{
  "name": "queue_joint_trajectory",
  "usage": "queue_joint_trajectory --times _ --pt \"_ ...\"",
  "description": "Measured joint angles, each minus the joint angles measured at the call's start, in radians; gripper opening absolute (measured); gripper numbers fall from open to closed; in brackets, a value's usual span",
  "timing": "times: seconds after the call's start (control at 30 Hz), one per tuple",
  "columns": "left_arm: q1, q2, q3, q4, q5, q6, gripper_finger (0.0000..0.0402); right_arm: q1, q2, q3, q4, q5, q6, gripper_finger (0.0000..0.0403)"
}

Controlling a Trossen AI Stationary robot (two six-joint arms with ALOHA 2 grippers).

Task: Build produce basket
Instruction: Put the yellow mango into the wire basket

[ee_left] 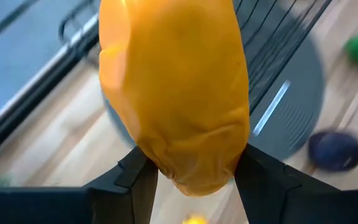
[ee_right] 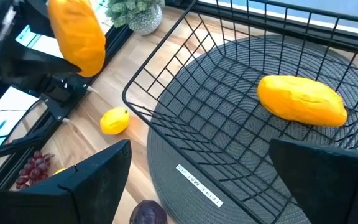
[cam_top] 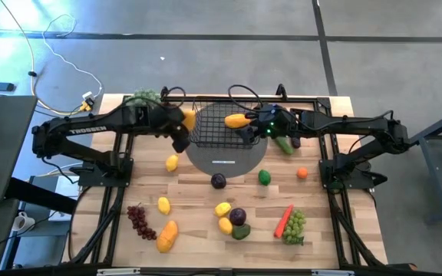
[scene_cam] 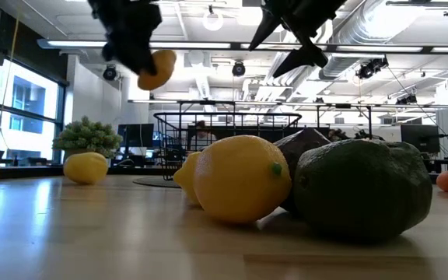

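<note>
Lower part of the high view: loose produce lies scattered on the wooden worktop [cam_top: 198, 215] — an orange mango [cam_top: 166, 236] and purple grapes [cam_top: 139, 220] at lower left, lemons [cam_top: 223, 208] at centre, a carrot [cam_top: 283, 220] and green grapes [cam_top: 295, 226] at lower right.

Centre of frame: a purple plum [cam_top: 219, 181] sits just below the grey round disc [cam_top: 222, 164]; a lemon [cam_top: 172, 162] lies left of the disc.

Upper centre: the black wire basket [cam_top: 212, 132] stands on the disc, holding one yellow-orange fruit [ee_right: 301, 99] near its right side.

The left claw [cam_top: 183, 123] is raised beside the basket's left edge, pinching an orange fruit [ee_left: 174, 87] between its fingers. The right claw [cam_top: 250, 132] hovers over the basket's right side, fingers [ee_right: 89, 180] spread, holding nothing.

Upper left: a pale green bushy cluster [cam_top: 146, 97] stands at the worktop's far edge.
</note>
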Motion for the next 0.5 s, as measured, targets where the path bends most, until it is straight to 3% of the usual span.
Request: queue_joint_trajectory --times 0.5 --pt "0.028 0.069 -0.004 0.446 -0.008 0.112 0.0172 -0.056 0.0 0.0 0.002 0.028 -0.118 0.0365"
